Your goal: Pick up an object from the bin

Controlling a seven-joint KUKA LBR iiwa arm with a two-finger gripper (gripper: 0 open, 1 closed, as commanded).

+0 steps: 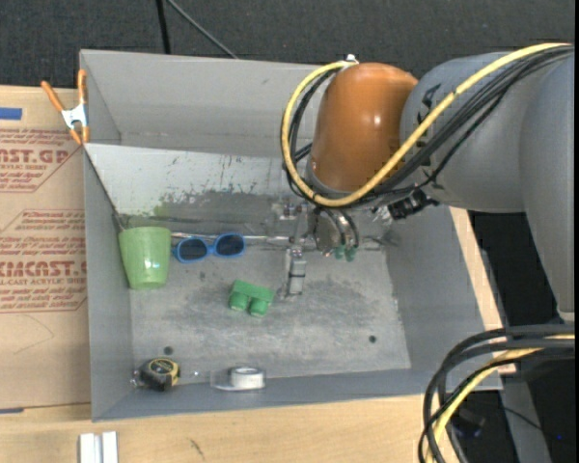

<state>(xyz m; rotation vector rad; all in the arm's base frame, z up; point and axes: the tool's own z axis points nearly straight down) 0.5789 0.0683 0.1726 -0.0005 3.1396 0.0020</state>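
Hanging the gripper low over the middle of the bin; not possible to tell if spread or pressed together. Lying just beside it, to the lower left: a small bright green block with two rounded ends. Resting farther left: blue sunglasses and a pale green cup. Sitting by the near wall: a tape measure.

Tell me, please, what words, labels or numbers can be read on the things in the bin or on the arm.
None can be read.
Green cup, blue sunglasses, green block: no print shows.
Black-and-yellow tape measure, white round thing beside it: any marking too small to read.
Arm's orange cover: plain.
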